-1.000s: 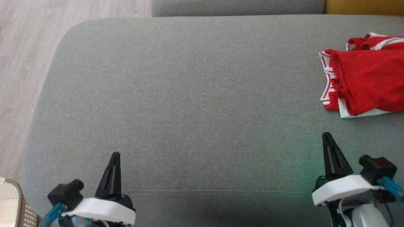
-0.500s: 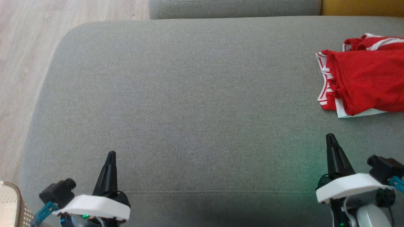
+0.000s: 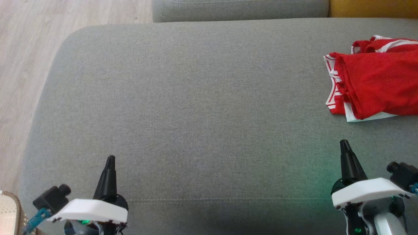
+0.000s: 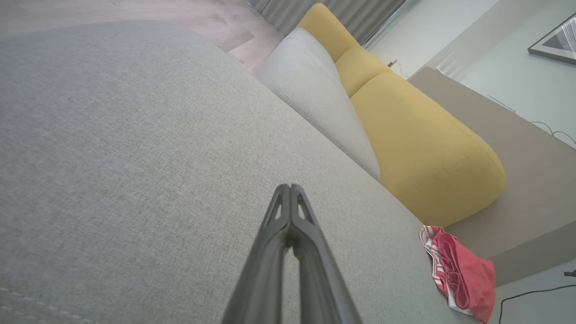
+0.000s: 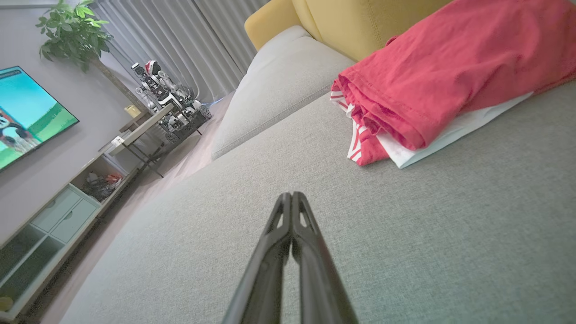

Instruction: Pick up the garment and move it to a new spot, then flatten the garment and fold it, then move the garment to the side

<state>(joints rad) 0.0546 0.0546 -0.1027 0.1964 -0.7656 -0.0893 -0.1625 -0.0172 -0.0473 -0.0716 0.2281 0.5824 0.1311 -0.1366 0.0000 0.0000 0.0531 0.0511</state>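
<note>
The garment (image 3: 378, 88) is red with white trim and lies folded in a bundle at the far right of the grey sofa seat (image 3: 196, 107); it also appears as a red bundle (image 4: 463, 274) in the left wrist view and as a large red fold (image 5: 450, 67) in the right wrist view. My left gripper (image 3: 110, 159) rests shut and empty at the lower left, far from the garment. Over the seat's front right, my right gripper (image 3: 344, 143) is shut and empty too, a short way in front of the garment. Both wrist views show fingertips (image 4: 289, 188) (image 5: 291, 196) pressed together.
A grey cushion (image 3: 241, 8) and a yellow cushion (image 3: 372, 8) line the sofa's back. Wooden floor (image 3: 23, 65) lies to the left, with a woven basket (image 3: 9, 212) at the lower left. The right wrist view shows a TV (image 5: 27, 112), a low cabinet (image 5: 58, 216) and a plant (image 5: 74, 29).
The head view has shifted slightly, so the garment sits a little further left and lower. Both grippers have drawn outward a little, staying shut.
</note>
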